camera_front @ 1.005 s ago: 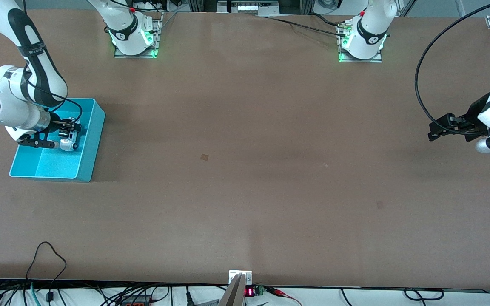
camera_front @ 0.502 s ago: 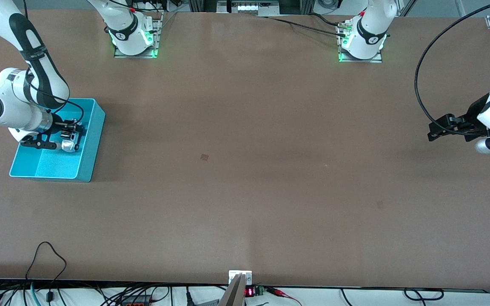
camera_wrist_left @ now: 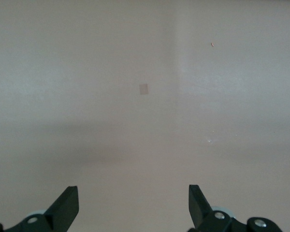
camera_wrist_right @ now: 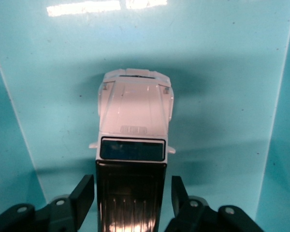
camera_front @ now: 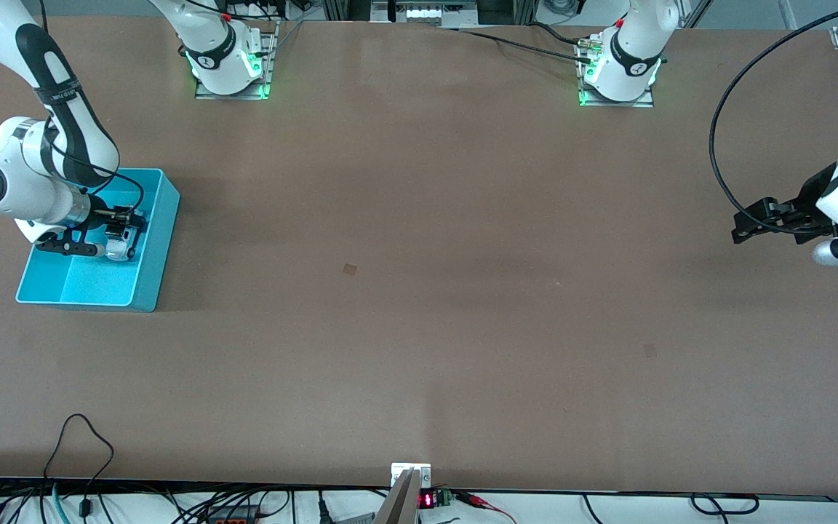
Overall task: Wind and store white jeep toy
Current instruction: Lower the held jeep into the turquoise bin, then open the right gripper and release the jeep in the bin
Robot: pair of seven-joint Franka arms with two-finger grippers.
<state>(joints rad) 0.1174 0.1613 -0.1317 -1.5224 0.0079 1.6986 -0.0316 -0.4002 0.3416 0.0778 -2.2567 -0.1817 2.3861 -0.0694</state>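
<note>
The open-topped teal plastic bin (camera_front: 150,247) sat at the right arm's end of the brown table (camera_front: 419,327), and its upright walls hemmed in whatever reached inside. The right gripper (camera_wrist_right: 131,193) was down within those walls, its black fingers (camera_wrist_right: 83,194) spread either side of the small boxy white jeep toy (camera_wrist_right: 133,140) — a narrow gap showed on each flank. Bare bin floor lay nearer the front camera than the toy. The left gripper (camera_wrist_left: 133,203) waited, fingers apart, over bare tabletop at the left arm's end — well apart from the bin.
</note>
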